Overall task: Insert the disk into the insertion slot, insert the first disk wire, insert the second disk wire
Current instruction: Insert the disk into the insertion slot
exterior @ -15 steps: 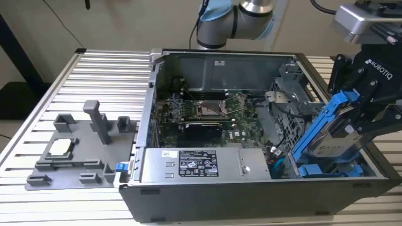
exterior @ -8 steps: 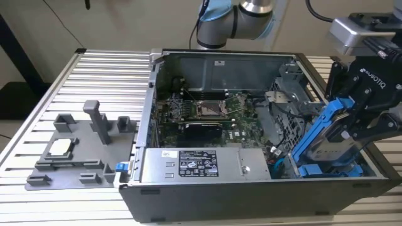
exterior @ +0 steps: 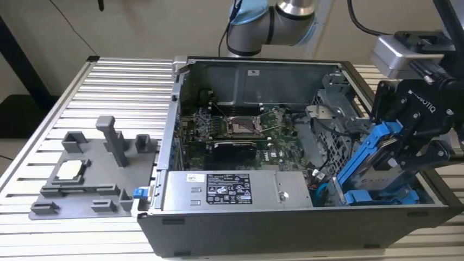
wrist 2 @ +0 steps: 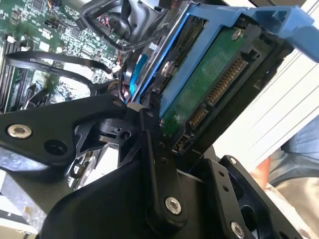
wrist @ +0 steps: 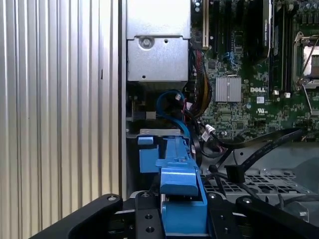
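One black gripper (exterior: 409, 149) pinches the disk (exterior: 371, 160) by its blue carrier, with its fingers (wrist 2: 149, 149) pressed against the frame. The disk hangs tilted, its lower end down inside the open computer case (exterior: 239, 231) at the exterior view's right, near the insertion slot (exterior: 335, 190) but not seated. A second blue carrier (exterior: 381, 197) lies just below. In the second wrist view the disk's green circuit board (wrist 2: 209, 84) faces the camera. The case rests on a ribbed metal table (exterior: 108, 87), beside a grey fixture (exterior: 87, 179).

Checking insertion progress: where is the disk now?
On the exterior view's right, the disk sits tilted in the gripper, above a second blue carrier inside the case.
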